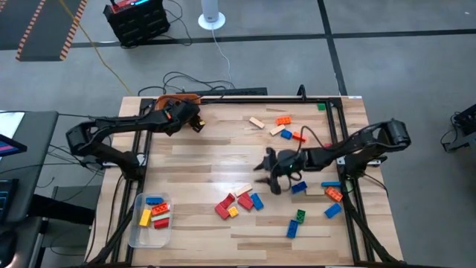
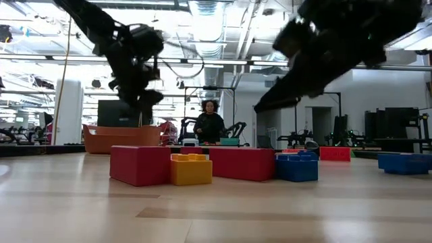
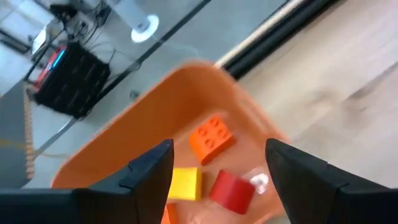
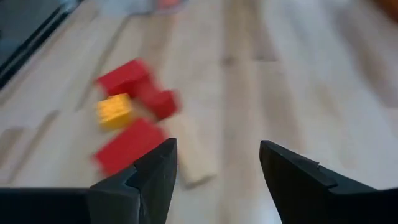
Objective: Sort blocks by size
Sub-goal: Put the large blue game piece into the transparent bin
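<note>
Left gripper [image 3: 214, 171] open and empty above the orange bin [image 3: 149, 106], where blocks [image 3: 211, 138] lie; right gripper [image 1: 269, 173], also open, is off to one side of the central blocks [image 1: 236, 202].

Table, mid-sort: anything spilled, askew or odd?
Nothing stands out. Loose blocks lie scattered flat on the table, as expected mid-sort. The sorted ones sit inside the clear tub and orange bin; none spilled off the table.
</note>
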